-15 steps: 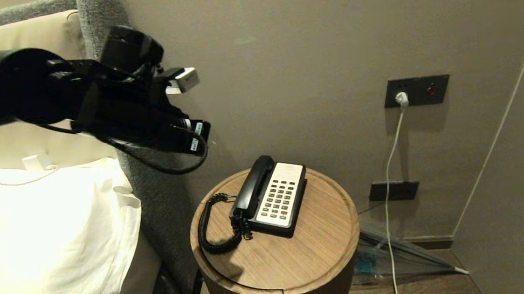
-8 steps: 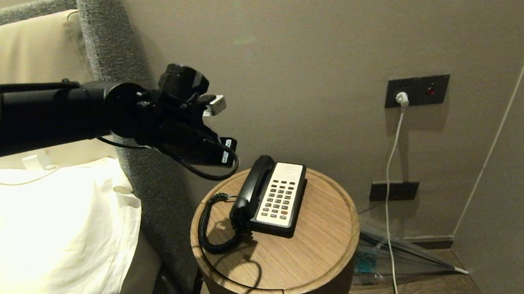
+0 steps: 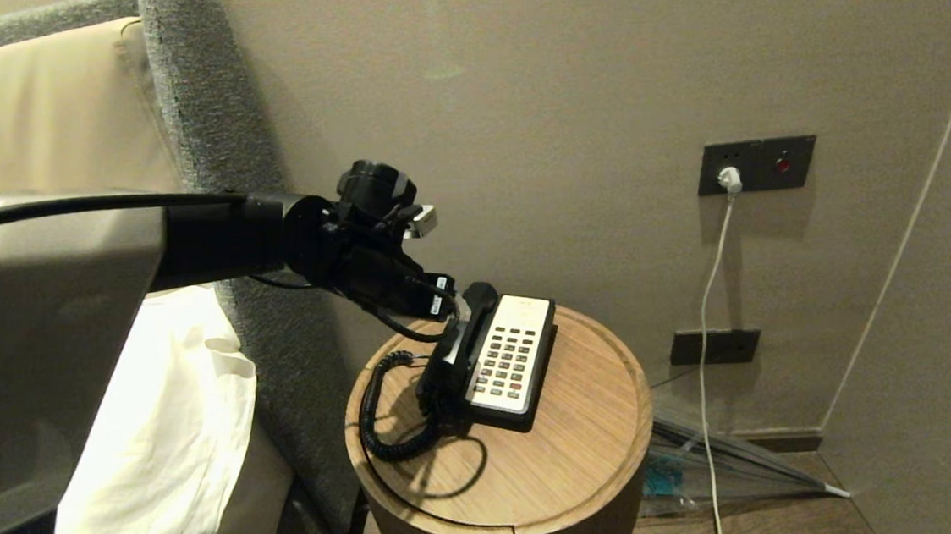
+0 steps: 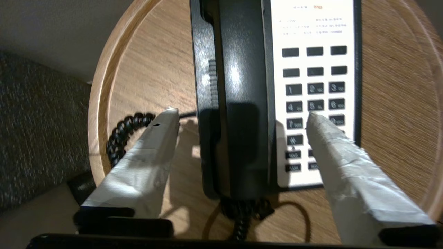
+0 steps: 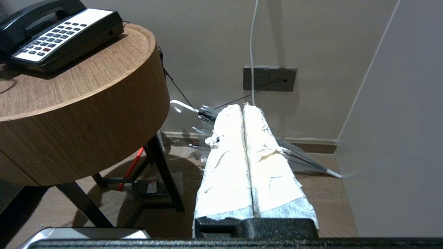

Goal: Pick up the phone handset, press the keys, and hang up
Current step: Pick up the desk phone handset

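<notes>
The left gripper (image 4: 242, 116) hovers over the phone handset (image 4: 240, 103) with its fingers spread wide — one to each side, neither touching. The handset lies in its cradle at nine o'clock of the keys (image 4: 313, 100), on the round wooden table (image 3: 575, 454). The right gripper (image 5: 244, 107) hangs low at the table's three o'clock — fingers pressed together, empty.

The left arm reaches forward across the head view, its gripper (image 3: 454, 301) angled down, fingers (image 4: 152, 152) spread wide apart (both wrapped in pale tape). The right gripper (image 5: 243, 108) hangs low, its fingers pressed together, pointing forward.
</notes>
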